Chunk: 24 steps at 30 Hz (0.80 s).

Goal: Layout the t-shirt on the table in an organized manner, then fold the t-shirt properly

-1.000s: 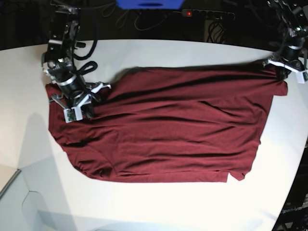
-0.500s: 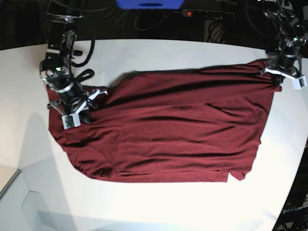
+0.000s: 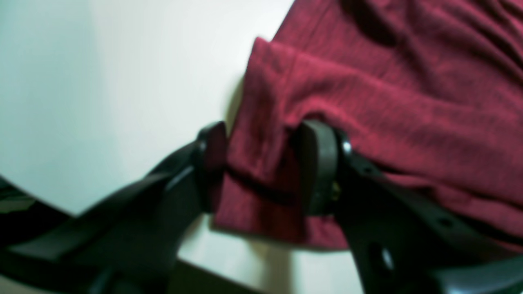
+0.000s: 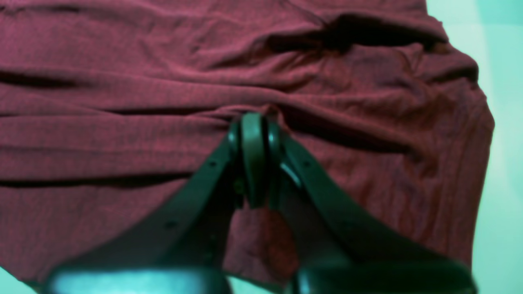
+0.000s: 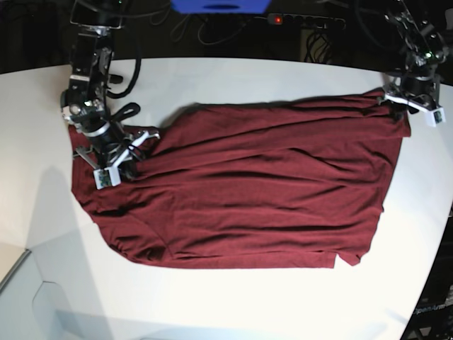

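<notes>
T-shirt (image 5: 248, 191) spread across tabletop (image 5: 233, 304), wide bare margin at near edge. Left gripper (image 3: 261, 171) spread around shirt corner fold near far right edge. Right gripper (image 4: 254, 134) pressed together, fabric pinched.

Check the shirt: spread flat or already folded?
Spread, not folded: the t-shirt lies open across the table, wrinkled, far corners at both grippers. Whether layers overlap underneath, cannot tell.

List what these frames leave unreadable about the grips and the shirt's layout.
- Right gripper: jaws shut against the t-shirt; right wrist view is soft, so a pinched fold cannot be confirmed.
- Left gripper: jaws apart with cloth between; contact is unclear in the blurred left wrist view.
- Sleeves: folds hide them in the base view.
- Table: cut off by the frame edges.
</notes>
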Tool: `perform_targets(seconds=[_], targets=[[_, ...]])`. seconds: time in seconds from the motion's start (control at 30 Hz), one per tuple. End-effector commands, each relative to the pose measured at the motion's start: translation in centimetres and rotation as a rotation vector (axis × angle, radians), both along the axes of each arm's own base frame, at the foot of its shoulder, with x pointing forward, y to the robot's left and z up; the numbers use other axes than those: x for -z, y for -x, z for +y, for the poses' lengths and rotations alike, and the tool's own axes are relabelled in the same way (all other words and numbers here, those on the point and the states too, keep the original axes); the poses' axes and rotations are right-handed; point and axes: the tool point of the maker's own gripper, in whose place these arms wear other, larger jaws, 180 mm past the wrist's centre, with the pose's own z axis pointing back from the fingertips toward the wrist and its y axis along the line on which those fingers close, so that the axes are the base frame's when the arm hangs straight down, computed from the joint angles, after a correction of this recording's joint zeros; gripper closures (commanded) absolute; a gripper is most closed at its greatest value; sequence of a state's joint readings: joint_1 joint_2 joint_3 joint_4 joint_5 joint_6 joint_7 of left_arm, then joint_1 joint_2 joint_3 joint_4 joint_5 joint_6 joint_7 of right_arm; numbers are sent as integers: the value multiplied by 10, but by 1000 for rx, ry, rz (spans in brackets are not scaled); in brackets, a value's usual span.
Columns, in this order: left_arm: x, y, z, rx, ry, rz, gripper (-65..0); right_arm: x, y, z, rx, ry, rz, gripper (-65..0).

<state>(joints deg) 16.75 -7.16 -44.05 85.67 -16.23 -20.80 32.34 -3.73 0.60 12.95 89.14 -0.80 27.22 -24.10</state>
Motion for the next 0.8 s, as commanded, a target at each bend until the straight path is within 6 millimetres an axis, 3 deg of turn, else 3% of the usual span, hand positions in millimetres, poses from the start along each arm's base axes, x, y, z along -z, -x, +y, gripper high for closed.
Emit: perform_targets(seconds=[0.0, 0.23, 0.43, 0.53, 0.7, 0.77], targets=[[-12, -3, 8, 4, -32, -31, -307, -16, -10, 0, 0, -11, -59, 0], [-24, 3, 9, 13, -63, -43, -310, -18, -12, 0, 0, -10, -63, 0], [-21, 4, 9, 11, -59, -37, -310, -15, -10, 0, 0, -10, -54, 0], [-22, 3, 9, 12, -61, -38, -311, -12, -6, 0, 0, -8, -44, -74], [-25, 2, 10, 16, -68, -44, -312, -10, -2, -1, 1, -6, -39, -257], [-26, 2, 10, 15, -67, -47, -312, -18, -2, -4, 6, 2, -60, -302]])
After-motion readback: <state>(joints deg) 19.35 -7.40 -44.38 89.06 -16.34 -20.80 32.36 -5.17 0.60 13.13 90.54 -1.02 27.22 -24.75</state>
